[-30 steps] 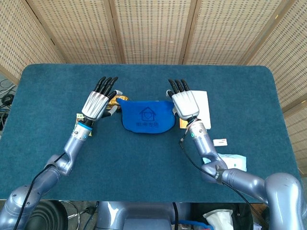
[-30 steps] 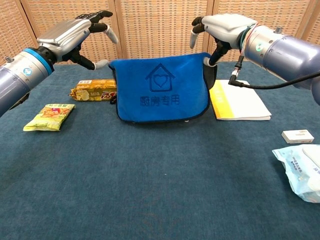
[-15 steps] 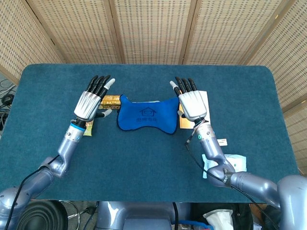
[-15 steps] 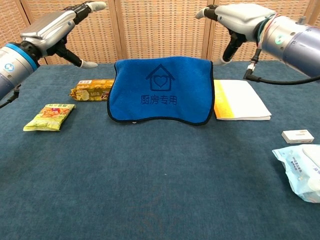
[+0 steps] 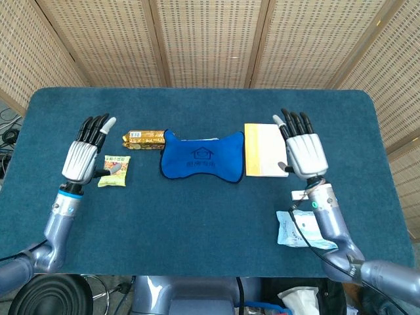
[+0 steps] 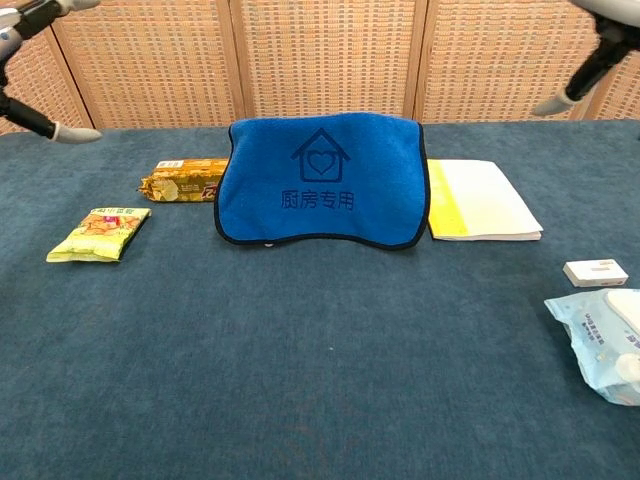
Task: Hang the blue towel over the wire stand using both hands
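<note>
Blue towel (image 6: 322, 180) draped at frame centre (stand beneath hidden). Left hand (image 5: 85, 152) at left and right hand (image 5: 304, 151) at right, both released, fingers spread.

The blue towel (image 6: 322, 180) carries a dark outline of a house with a heart inside and, below it, the Chinese characters 厨房专用, while print on the snack packets and the small box is too small to read.
</note>
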Available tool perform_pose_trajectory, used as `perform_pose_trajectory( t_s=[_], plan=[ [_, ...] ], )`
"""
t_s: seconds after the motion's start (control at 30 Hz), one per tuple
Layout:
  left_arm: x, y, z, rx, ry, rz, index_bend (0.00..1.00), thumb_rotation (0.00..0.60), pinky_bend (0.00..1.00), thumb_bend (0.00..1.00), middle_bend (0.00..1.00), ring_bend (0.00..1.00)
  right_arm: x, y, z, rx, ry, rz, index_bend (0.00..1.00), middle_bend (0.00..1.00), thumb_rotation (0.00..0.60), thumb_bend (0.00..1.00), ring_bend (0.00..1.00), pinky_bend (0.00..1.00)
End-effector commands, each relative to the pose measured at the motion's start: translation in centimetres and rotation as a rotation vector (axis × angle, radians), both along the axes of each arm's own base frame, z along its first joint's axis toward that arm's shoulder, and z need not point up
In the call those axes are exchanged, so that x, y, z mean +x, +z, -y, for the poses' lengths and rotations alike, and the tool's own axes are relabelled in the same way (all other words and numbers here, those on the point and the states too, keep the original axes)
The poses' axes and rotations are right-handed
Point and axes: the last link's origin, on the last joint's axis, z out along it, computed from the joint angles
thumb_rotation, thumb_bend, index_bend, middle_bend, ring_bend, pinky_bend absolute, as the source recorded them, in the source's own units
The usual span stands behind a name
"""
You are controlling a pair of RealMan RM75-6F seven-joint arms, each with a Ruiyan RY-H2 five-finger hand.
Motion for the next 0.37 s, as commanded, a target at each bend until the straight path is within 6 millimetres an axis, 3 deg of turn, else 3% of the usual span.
perform_pose_trajectory(
  t_s=[0.03,0.2,0.37],
  plan=[
    [-4.2,2.9,6.3,0.003,0.188,-0.018,0.00,0.600,0.00,0.00,0.00,0.00,-2.8,1.8,-4.2,-0.008,-0.014,0.049,0.00,0.00,0.600,0.00,0.00,0.00],
    [-6.9,3.2,11.3,-0.022,0.323,-0.020,0.00,0.600,0.00,0.00,0.00,0.00,-6.4,2.3,-9.5,0.001,-0.055,0.060,0.00,0.00,0.600,0.00,0.00,0.00],
    [-8.8,3.3,14.4,-0.008,0.403,-0.068,0.00,0.600,0.00,0.00,0.00,0.00,-9.7,2.2,-13.3,-0.001,-0.108,0.017,0.00,0.00,0.600,0.00,0.00,0.00]
  ],
)
